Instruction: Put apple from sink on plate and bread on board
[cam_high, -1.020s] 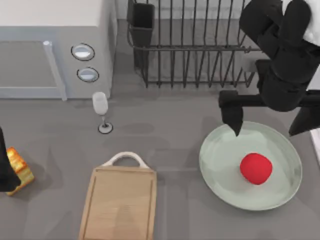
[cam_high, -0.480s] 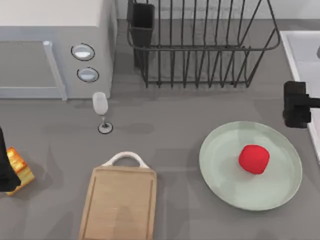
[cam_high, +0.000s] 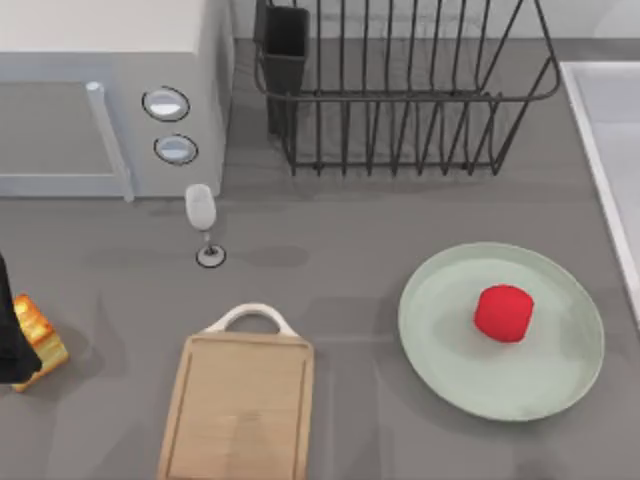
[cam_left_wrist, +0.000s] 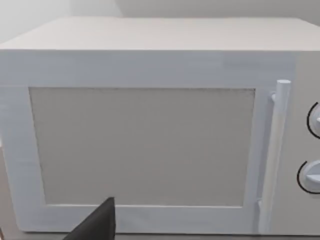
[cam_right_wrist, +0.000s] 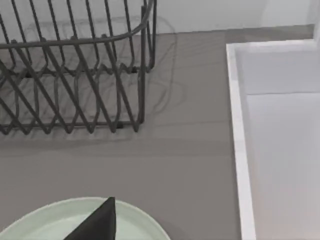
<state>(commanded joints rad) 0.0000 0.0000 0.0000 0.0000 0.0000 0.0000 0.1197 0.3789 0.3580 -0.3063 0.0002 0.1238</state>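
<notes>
Small bright red apple sits on the round mint-green plate.
Left gripper hovers near the golden-topped bread cube, finger state unclear; a loose hold could drop it short of the light wooden board.

Light wooden board (matt grain), dark wire rack.

Matte black throughout: blunt, blocky left gripper at nine o'clock; tapered, wedge-shaped black fingertip; matching pointed black fingertip of the right gripper.
</notes>
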